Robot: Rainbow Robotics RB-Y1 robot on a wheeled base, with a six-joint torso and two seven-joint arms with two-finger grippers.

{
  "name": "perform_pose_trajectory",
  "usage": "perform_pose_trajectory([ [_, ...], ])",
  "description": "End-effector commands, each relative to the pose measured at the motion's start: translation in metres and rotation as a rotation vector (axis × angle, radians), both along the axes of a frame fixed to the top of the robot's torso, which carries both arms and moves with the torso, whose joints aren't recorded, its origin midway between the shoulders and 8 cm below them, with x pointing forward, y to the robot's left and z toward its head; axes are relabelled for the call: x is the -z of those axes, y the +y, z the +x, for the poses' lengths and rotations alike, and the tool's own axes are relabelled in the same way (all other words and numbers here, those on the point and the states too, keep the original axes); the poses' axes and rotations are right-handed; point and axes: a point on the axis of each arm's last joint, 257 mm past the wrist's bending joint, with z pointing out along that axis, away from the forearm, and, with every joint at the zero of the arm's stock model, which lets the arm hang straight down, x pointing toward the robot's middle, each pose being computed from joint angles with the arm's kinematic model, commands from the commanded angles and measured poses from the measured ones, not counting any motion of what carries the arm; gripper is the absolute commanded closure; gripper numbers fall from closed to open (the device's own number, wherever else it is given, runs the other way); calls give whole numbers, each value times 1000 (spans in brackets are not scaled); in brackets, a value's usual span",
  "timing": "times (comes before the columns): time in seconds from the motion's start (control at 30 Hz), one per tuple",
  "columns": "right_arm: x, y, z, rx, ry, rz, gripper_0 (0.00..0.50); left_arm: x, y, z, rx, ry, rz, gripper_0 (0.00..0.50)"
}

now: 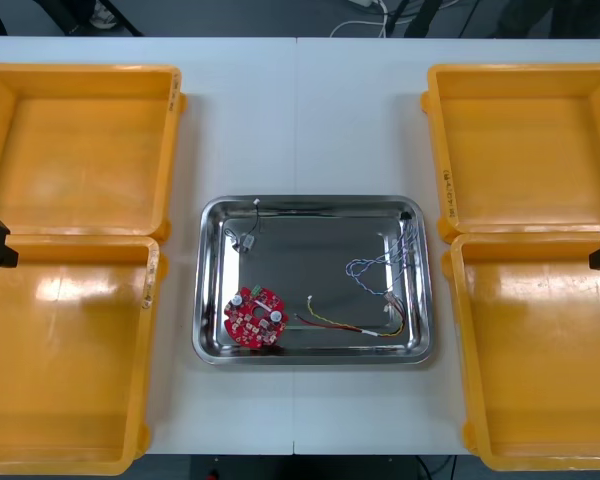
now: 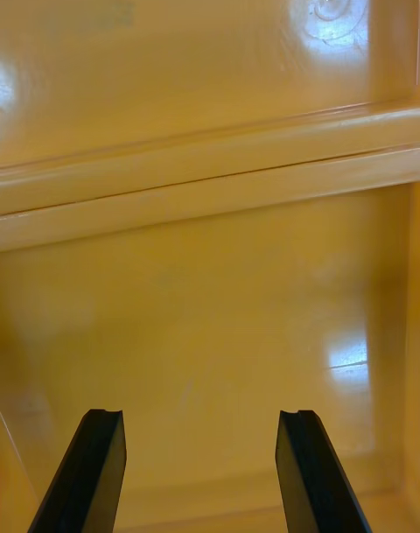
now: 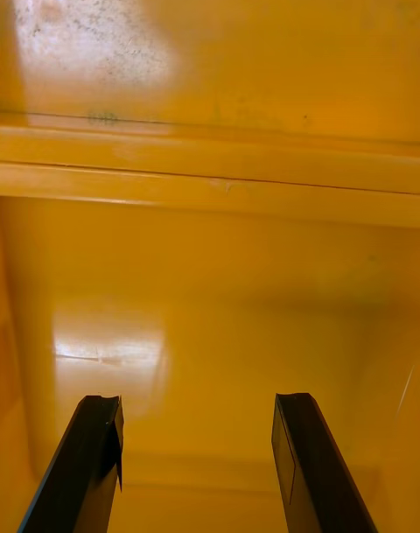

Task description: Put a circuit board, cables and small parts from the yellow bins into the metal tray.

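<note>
Metal tray [image 1: 310,205] holds circuit board [image 1: 253,317] and cables [image 1: 380,265]; yellow bins [image 1: 80,70] bare. Left gripper [image 3: 197,406] and right gripper [image 2: 199,417] hang wide open, empty, over bins. Likely done: park clear.

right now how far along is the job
Looks done: the tray holds the board, a blue-white cable, a red-yellow cable and a small part. In hand: nothing; the left tool and right tool hang open over bare bins. Left: apparently nothing to fetch.
</note>
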Motion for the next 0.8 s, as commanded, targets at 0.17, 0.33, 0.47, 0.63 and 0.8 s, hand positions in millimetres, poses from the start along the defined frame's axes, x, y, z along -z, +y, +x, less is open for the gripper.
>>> perform_pose_trajectory([
  [0.17, -9, 3, -1, -20, -17, 6, 0, -5, -4, 9, 144, -59, 63, 0],
  [0.33, -9, 3, -2, -7, -14, 12, 0, -6, -4, 11, 158, -68, 69, 0],
  [0.47, -9, 3, -3, -8, -12, 11, 0, -6, -3, 10, 161, -66, 75, 0],
  [0.63, -9, 3, -3, -8, -12, 11, 0, -6, -1, 11, 160, -67, 83, 0],
  [0.8, -9, 3, -3, -8, -12, 11, 0, -6, -1, 11, 160, -67, 83, 0],
])
